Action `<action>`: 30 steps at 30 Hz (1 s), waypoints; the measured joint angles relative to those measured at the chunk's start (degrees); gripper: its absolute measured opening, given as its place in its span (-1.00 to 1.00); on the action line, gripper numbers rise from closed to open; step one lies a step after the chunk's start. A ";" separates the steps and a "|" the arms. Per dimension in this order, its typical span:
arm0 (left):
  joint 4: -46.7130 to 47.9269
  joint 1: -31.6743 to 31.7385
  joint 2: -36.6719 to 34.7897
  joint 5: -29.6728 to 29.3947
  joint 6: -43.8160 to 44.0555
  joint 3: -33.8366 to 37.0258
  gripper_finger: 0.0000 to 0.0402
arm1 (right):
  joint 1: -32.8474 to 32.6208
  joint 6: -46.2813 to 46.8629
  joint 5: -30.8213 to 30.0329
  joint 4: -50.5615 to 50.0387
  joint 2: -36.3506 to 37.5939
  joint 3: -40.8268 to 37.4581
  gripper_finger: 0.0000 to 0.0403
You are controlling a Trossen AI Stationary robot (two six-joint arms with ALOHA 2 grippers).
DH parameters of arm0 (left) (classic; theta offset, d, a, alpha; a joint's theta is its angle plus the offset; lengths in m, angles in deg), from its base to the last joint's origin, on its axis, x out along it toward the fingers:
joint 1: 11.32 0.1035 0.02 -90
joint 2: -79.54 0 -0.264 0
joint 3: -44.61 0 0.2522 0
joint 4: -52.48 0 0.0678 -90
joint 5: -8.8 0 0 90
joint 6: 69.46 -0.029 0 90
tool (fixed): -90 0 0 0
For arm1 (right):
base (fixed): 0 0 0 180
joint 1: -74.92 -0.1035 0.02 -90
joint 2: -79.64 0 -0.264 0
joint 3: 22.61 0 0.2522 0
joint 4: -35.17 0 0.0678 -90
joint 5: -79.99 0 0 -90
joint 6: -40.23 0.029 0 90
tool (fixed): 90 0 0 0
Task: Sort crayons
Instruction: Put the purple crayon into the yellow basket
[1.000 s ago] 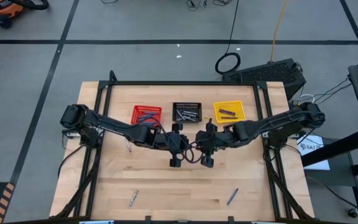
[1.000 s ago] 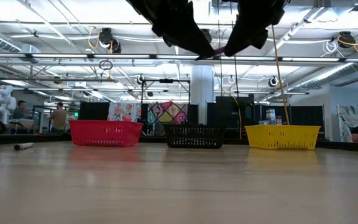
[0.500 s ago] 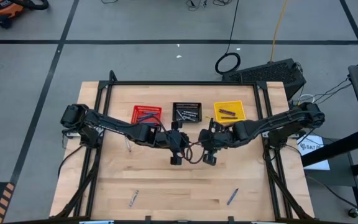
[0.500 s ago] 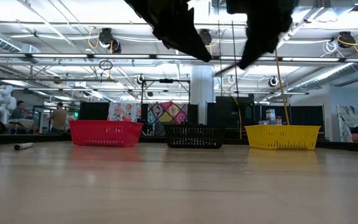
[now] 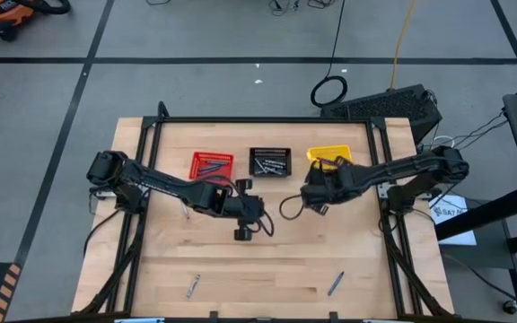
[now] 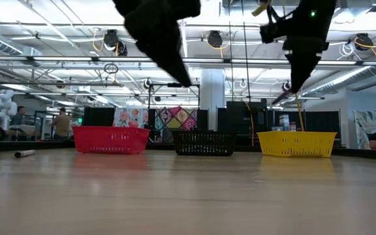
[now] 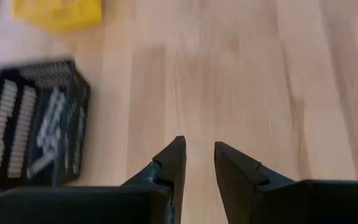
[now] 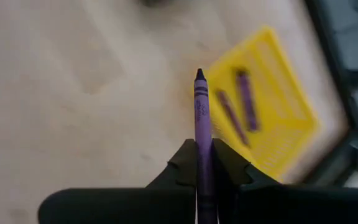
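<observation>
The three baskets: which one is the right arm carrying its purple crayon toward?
The yellow basket: it already holds purple crayons and lies just beyond the purple crayon in the right gripper's fingers.

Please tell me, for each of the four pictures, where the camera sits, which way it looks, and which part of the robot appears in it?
High view: above, looking straight down; both arms, red basket, black basket.
Low view: at table height, looking level; arms hang from above.
Left wrist view: past the left gripper, open, toward the black basket.
Right wrist view: past the right gripper clamping a purple crayon, toward the yellow basket.
All four share the yellow basket.
</observation>
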 joint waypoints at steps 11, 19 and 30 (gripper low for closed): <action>14.73 -2.45 -0.36 -3.64 8.00 0.00 -0.56 | 14.65 -9.37 -1.88 -2.44 0.53 -5.40 -0.99; 28.34 -4.10 -0.74 -5.89 14.77 -0.02 -0.55 | 26.18 -23.93 2.86 11.11 4.58 -14.34 -0.99; 40.92 -5.29 -0.72 -7.04 21.50 0.00 -0.55 | 34.94 -34.18 13.70 19.20 5.60 -17.51 -0.95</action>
